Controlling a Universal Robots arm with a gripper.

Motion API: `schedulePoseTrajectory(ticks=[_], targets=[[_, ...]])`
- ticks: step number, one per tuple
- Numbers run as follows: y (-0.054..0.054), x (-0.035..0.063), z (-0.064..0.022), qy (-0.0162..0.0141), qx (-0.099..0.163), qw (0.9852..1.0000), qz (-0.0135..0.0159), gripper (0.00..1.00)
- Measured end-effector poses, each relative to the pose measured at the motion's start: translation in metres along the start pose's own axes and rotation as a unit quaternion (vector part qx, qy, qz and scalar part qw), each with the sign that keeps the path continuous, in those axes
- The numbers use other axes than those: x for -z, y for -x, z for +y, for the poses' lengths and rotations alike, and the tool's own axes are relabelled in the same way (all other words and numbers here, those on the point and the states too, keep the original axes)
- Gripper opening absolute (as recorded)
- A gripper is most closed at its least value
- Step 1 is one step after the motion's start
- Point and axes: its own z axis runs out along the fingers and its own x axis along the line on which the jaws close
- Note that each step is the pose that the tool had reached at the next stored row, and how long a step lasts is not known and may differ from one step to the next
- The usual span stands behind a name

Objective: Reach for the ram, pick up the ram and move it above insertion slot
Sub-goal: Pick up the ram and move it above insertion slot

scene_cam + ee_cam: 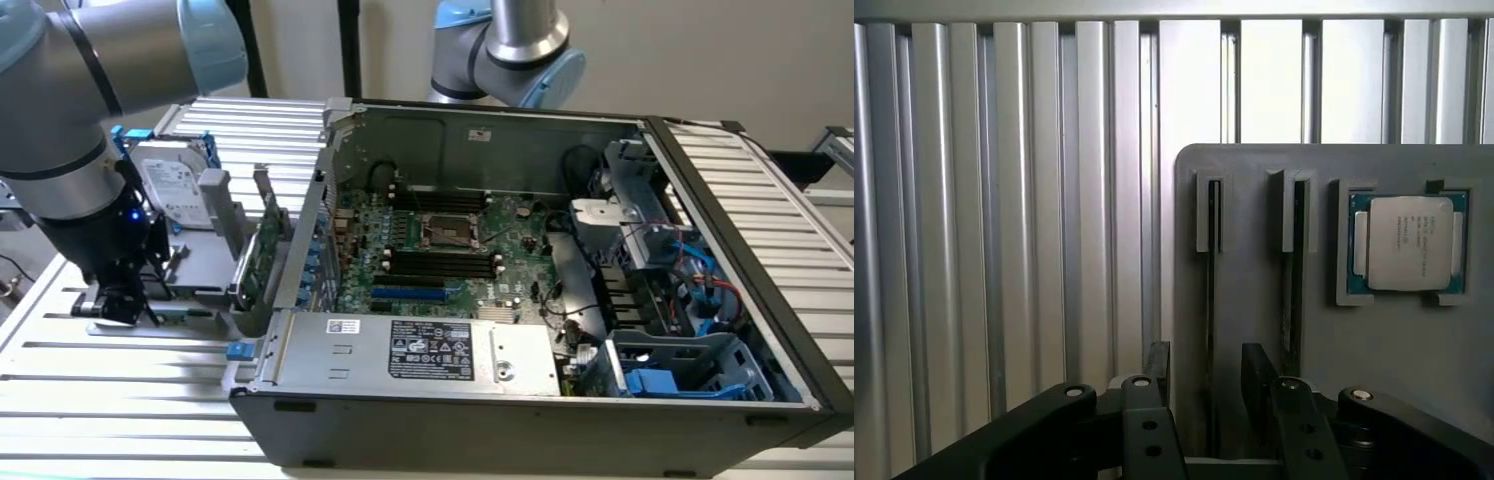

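- The gripper has its fingers partly open, gripping nothing.
- They straddle the ram, edge-on in a grey holder slot.
- A processor chip sits in the same holder.

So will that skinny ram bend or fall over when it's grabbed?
Probably stiff: the ram shows as a straight, thin edge standing in a slot of the holder. It is likely light, being so thin. Freed from the slot it could tip, so the open gripper, astride it, would need a square grip on its flat sides.
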Motion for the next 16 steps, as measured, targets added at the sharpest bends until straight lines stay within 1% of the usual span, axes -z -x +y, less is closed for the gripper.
schedulePoseTrajectory(ticks=[8, 16], targets=[[0.0006, -0.0032, -0.0001, -0.0001, 0.004, 1.0, 0.0001, 0.42], [0.004, -0.0058, -0.0001, 0.0, 0.006, 1.0, 0.0002, 0.42]])
